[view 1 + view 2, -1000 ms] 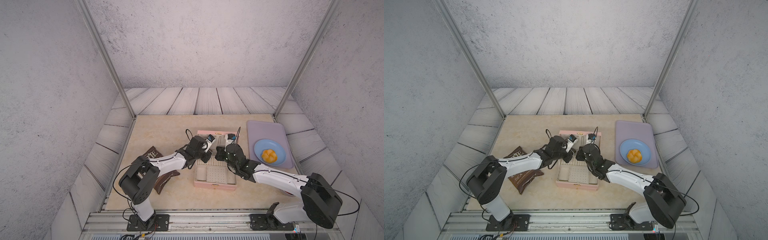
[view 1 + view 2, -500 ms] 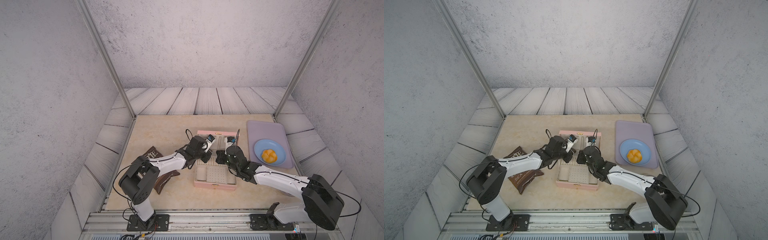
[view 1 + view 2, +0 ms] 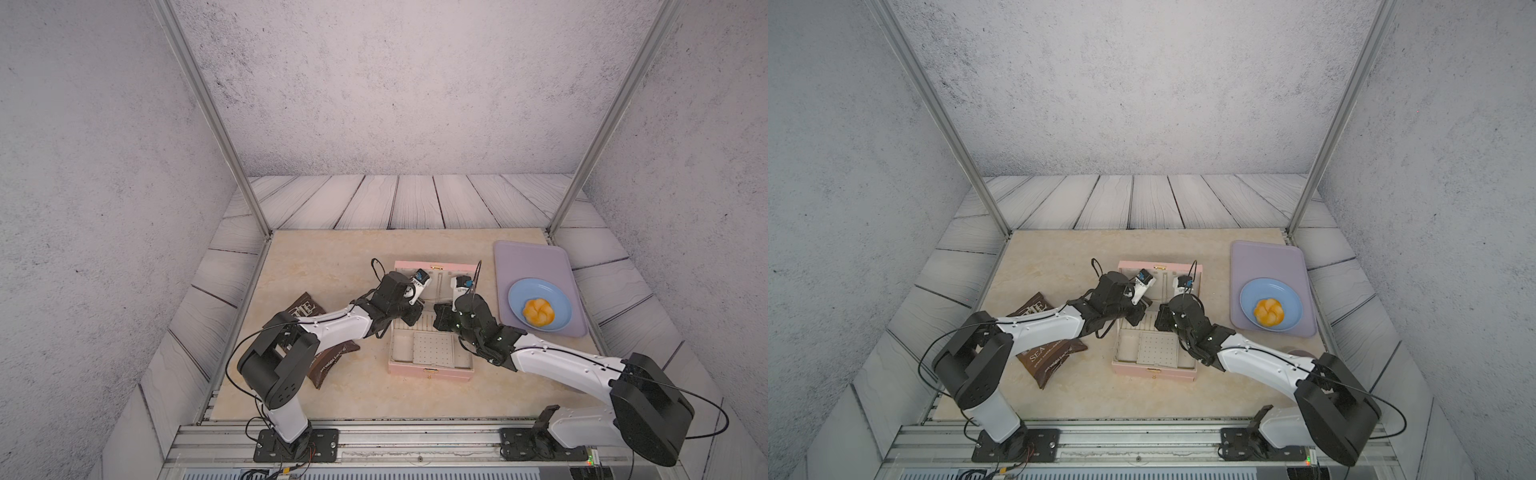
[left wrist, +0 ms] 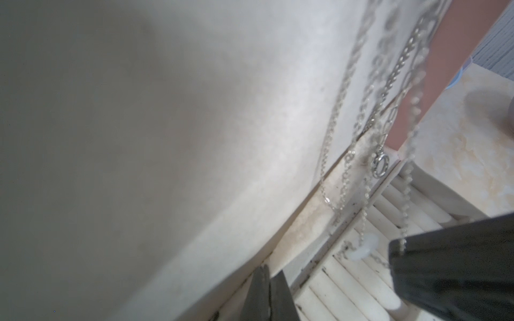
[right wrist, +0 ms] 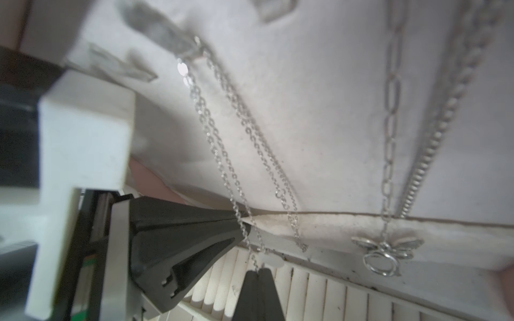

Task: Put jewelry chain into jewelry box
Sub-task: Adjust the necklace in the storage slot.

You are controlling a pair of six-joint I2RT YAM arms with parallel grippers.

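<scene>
Pinching the fine jewelry chain, one of three hanging in the lid of the one open jewelry box, the right gripper faces the left gripper, pressed shut just beside it. Only the right gripper has moved in the last second. At 2 o'clock of the box, one lavender tray carries one blue plate and one bun.

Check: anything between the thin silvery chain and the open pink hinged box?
Nothing visible. The thin silvery chain hangs from a lid hook inside the pink hinged box, lower end pinched by the shut right gripper; the shut left gripper's tip sits beside its strands.
</scene>
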